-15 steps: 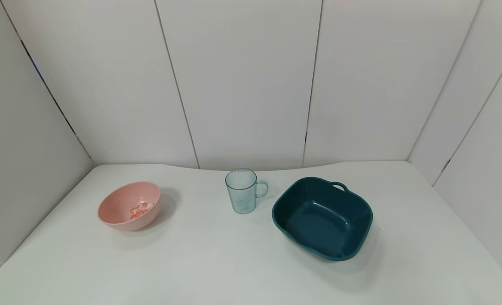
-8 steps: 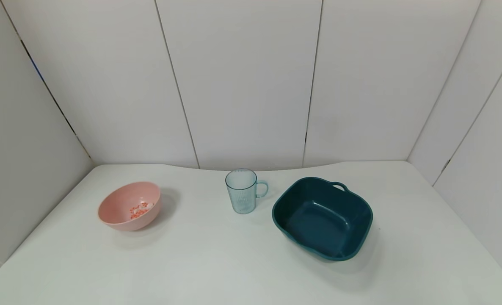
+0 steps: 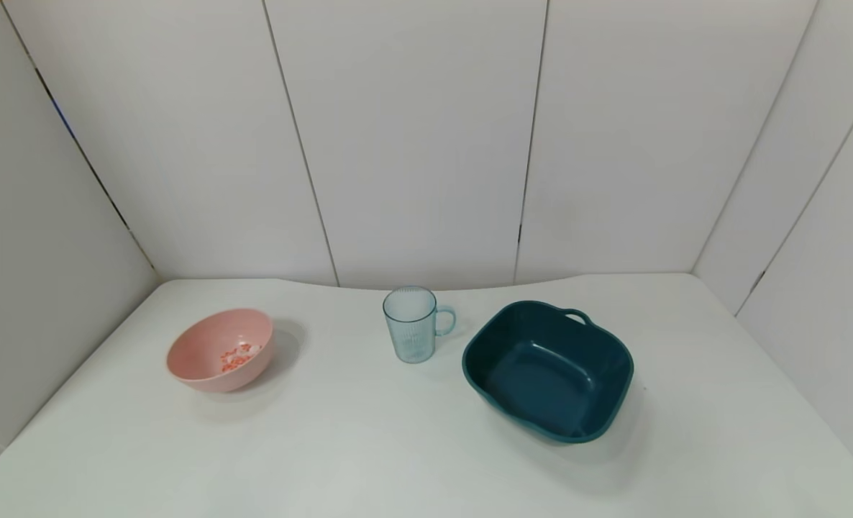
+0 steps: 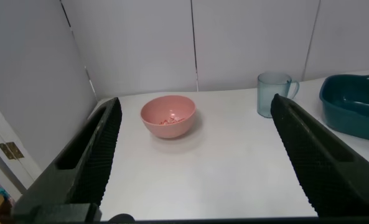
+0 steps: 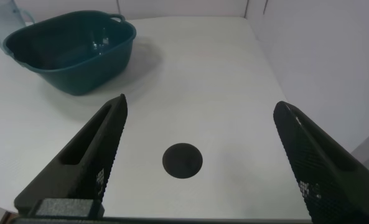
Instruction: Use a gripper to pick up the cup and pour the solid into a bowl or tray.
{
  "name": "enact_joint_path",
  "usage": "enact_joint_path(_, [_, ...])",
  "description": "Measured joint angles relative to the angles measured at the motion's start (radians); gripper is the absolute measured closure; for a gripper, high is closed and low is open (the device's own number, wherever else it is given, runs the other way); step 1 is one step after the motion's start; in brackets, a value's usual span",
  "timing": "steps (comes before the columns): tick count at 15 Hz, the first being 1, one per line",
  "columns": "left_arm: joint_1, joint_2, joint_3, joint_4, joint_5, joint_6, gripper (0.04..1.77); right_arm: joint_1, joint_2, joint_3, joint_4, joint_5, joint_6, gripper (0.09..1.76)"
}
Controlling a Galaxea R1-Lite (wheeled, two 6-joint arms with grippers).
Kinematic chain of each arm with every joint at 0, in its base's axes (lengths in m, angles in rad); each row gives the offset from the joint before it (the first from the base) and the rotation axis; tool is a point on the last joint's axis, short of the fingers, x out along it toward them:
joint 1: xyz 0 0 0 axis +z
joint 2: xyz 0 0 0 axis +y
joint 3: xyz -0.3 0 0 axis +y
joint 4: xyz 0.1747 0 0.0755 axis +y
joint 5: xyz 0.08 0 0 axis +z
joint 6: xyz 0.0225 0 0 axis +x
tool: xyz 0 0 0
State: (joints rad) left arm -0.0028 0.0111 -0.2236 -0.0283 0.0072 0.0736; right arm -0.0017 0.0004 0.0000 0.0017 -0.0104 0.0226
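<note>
White surface [image 3: 369, 446]: solid [image 3: 238, 356] in bowl [image 3: 203, 374] already, cup [image 3: 411, 325] upright mid-back looks empty; left tool [image 4: 190, 162], right tool [image 5: 196, 162] both spread, holding nothing. Task looks done.

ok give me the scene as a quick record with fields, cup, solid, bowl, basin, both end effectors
cup: pale-blue ribbed cup upright on the table, between the two vessels, looks empty
solid: red-orange and white bits lying in the bowl
bowl: pink bowl, toward the robot's left
basin: dark-teal basin, toward the robot's right, empty
left end effector: open, holding nothing, back from the bowl
right end effector: open, holding nothing, over bare table near the basin
dark round mark: on the table below the right end effector
</note>
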Motion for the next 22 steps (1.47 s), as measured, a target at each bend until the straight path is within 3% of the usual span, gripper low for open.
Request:
enact_joint_path(4, [0.0, -0.009, 0.173, -0.139, 0.009, 0.0, 0.09, 0.0, 0.0, 0.0, 0.0, 0.0, 0.0, 0.14])
enact_joint_path(6, [0.0, -0.01, 0.211, -0.115, 0.01, -0.003, 0.09, 0.0, 0.0, 0.0, 0.0, 0.0, 0.0, 0.14])
enact_joint_path(22, [0.0, -0.011, 0.224, 0.033, -0.009, -0.056, 0.09, 0.0, 0.0, 0.0, 0.0, 0.0, 0.0, 0.14])
